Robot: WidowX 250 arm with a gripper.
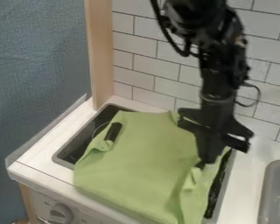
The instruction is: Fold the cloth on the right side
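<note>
While cloth (142, 157) covers much of stove (75, 151), lower center, pincer (206, 164) points down at its right side, can't tell if gripping.

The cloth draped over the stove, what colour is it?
The cloth is plain light green, seen best in the camera view.

The black arm (215, 65) enters at the top edge, right of centre, and hangs nearly vertical. Wrist (217, 97) observed upright, directly above the pincer (206, 163), which points downward, tip lowermost.
</note>
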